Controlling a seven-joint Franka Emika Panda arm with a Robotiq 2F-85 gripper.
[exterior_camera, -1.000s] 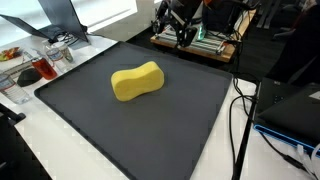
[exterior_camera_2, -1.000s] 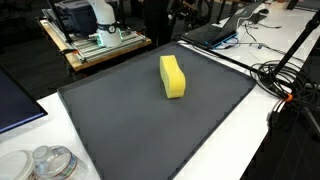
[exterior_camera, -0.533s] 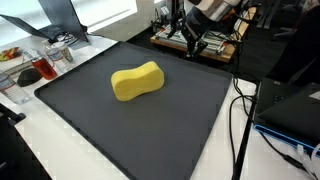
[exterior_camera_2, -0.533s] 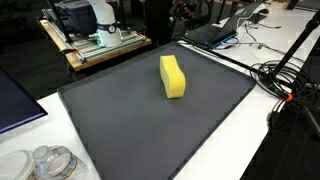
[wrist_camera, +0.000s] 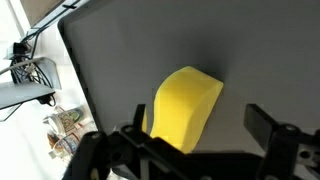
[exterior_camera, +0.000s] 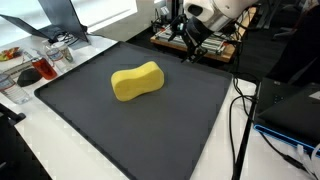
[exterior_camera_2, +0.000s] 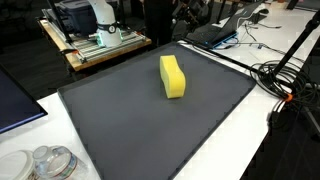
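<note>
A yellow sponge with a pinched waist [exterior_camera: 137, 80] lies on the dark grey mat [exterior_camera: 120, 125], a little toward its far side. It shows in both exterior views [exterior_camera_2: 172, 76]. My gripper [exterior_camera: 190, 48] hangs in the air above the far edge of the mat, well clear of the sponge. In the wrist view the gripper [wrist_camera: 200, 125] is open and empty, with the sponge [wrist_camera: 185, 108] seen below between the two spread fingers.
A wooden bench with equipment [exterior_camera_2: 95, 40] stands behind the mat. Cables [exterior_camera_2: 285, 80] and a laptop [exterior_camera_2: 215, 32] lie to one side. Clear containers [exterior_camera: 45, 62] and jars [exterior_camera_2: 50, 160] stand on the white table by the mat's edge.
The arm has swung further over the far edge of the mat in an exterior view. The sponge has not moved.
</note>
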